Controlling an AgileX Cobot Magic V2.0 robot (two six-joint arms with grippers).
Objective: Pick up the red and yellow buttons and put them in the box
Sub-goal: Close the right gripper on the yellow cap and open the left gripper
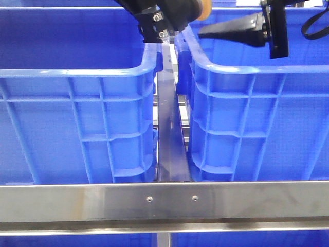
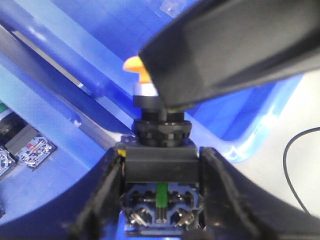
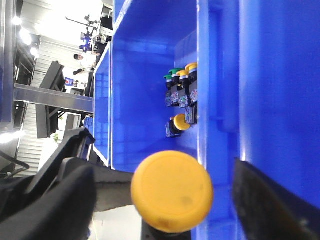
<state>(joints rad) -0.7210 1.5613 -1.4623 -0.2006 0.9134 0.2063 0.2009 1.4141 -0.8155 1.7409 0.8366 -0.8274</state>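
My left gripper (image 1: 163, 28) is shut on the black body of a yellow-capped push button (image 2: 159, 165) and holds it up between the two blue crates. The button's cap (image 1: 204, 9) shows at the top of the front view. My right gripper (image 1: 226, 32) is open, and its fingers stand on either side of that yellow cap (image 3: 172, 191) with a gap on both sides. One right finger (image 2: 235, 50) crosses over the cap in the left wrist view. No red button is in view.
The left blue crate (image 1: 77, 72) and the right blue crate (image 1: 247, 67) stand side by side, with a metal rail (image 1: 169, 139) between them. Several green and yellow buttons (image 3: 181, 90) lie in one crate. More parts (image 2: 27, 150) lie in the other.
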